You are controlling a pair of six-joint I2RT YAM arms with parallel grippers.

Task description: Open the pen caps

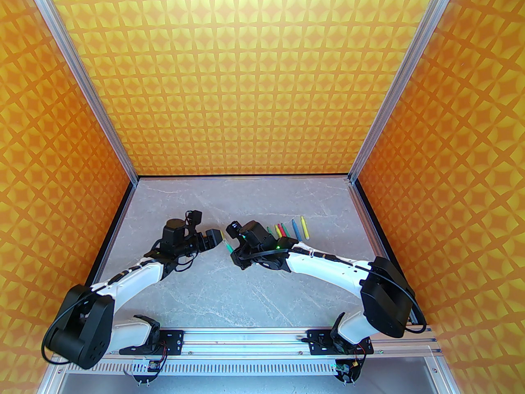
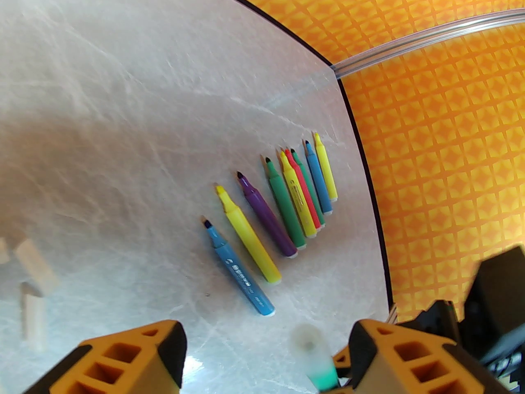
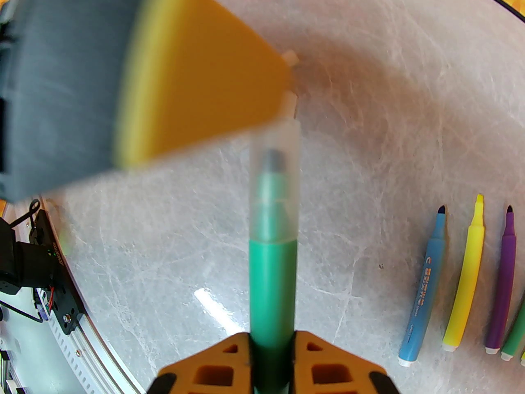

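Observation:
My right gripper [image 3: 271, 343] is shut on the barrel of a green pen [image 3: 272, 285] and holds it above the table, pointing at the left arm. The translucent pen cap [image 3: 275, 179] still sits on the pen's tip. My left gripper [image 2: 266, 343] is open, and the cap's end [image 2: 307, 339] lies between its fingers, close to the right-hand one. One of its orange fingers [image 3: 197, 92] looms beside the cap in the right wrist view. In the top view the left gripper [image 1: 213, 239] and the right gripper [image 1: 236, 257] face each other at mid-table, with the green pen [image 1: 228, 246] between them.
Several uncapped pens [image 2: 283, 203] lie in a row on the marble table, right of the grippers [image 1: 287, 230]. Loose whitish caps [image 2: 35, 265] lie on the table to the left. The orange patterned walls [image 1: 451, 179] enclose the table on three sides.

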